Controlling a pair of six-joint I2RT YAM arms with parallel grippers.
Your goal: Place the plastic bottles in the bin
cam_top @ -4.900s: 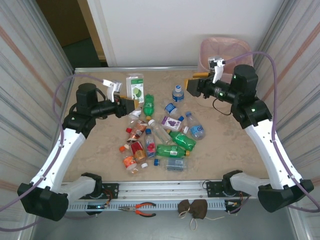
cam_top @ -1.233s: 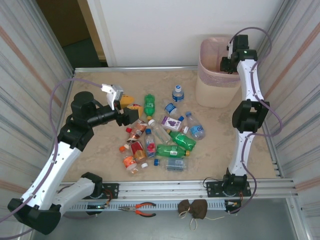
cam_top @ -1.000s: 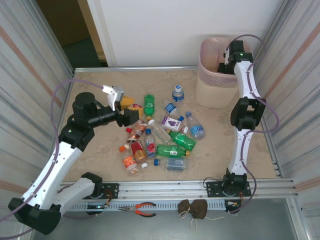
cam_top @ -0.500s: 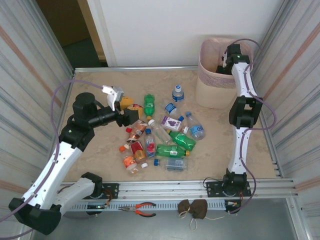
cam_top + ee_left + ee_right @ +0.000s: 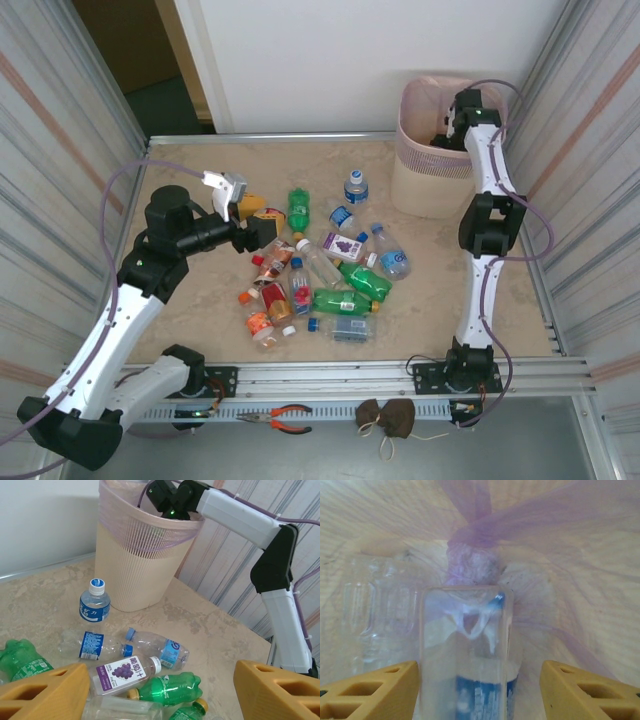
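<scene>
My right gripper (image 5: 480, 680) is down inside the bin (image 5: 418, 192), which stands at the far right corner of the table (image 5: 200, 300). Its jaws are spread. A clear bottle with a blue label (image 5: 467, 645) sits between them, flat square end pointing away from the wrist camera. There is open space between the bottle and the right finger, while the left finger is just beside it, so I read the bottle as released rather than clamped. To its left in that view a second clear bottle (image 5: 370, 610) lies against the thin pink liner (image 5: 470, 535), which is gathered into a knot at the bottom.

My left gripper (image 5: 260, 212) hangs over the left half of the table, pointing toward the pile. Its jaws are wide apart with nothing between them.

The rest of the plastic bottles (image 5: 300, 285) lie scattered in the middle of the table, closer to the near edge than the far one. Most are on their sides, many touching. An upright water bottle (image 5: 356, 187) with a blue label stands nearest the bin, apart from it. Just nearer to me lies a bottle with a purple grape label (image 5: 343, 245). Nearer still, a green bottle (image 5: 350, 300) lies across the pile. Orange-capped ones sit at the near left of the cluster.

A pair of orange-handled pliers (image 5: 280, 418) rests on the rail along the near edge.
</scene>
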